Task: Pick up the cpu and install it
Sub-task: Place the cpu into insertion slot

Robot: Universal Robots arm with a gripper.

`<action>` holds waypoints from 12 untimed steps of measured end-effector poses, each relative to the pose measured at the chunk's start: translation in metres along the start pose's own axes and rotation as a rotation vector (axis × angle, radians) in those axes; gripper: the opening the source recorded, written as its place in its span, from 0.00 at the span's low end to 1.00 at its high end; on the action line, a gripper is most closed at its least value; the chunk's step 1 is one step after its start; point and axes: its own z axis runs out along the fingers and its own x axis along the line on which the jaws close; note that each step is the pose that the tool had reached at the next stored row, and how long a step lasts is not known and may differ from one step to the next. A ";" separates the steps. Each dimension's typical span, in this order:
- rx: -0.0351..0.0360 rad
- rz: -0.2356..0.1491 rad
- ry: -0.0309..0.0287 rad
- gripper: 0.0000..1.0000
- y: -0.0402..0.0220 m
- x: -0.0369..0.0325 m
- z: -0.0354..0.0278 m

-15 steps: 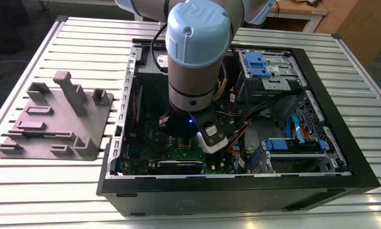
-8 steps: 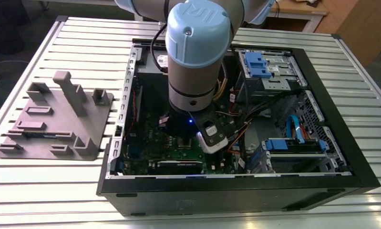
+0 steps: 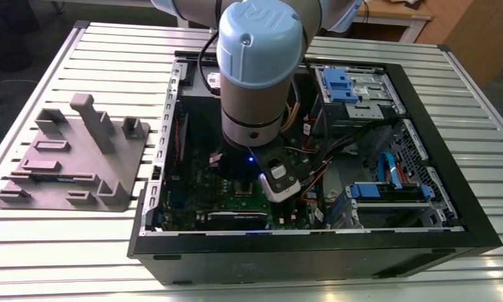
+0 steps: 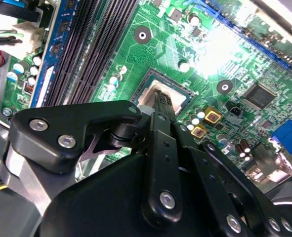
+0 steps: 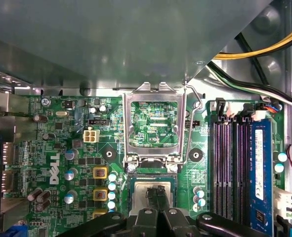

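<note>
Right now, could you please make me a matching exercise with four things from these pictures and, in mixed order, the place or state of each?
1. cpu
2. socket frame
3. grey holder
4. blue memory stick

A. on the table, at the exterior view's left of the computer case
B. swung open
C. beside the black slots
D. lying flat under the claw

Pairs: 1-D, 2-B, 3-A, 4-C
</note>
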 end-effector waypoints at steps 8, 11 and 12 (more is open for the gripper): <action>0.0004 0.000 -0.0017 0.10 -0.0007 0.0008 0.0019; 0.0006 0.000 -0.0017 0.10 -0.0008 0.0009 0.0025; 0.0004 0.000 -0.0018 0.10 -0.0008 0.0010 0.0029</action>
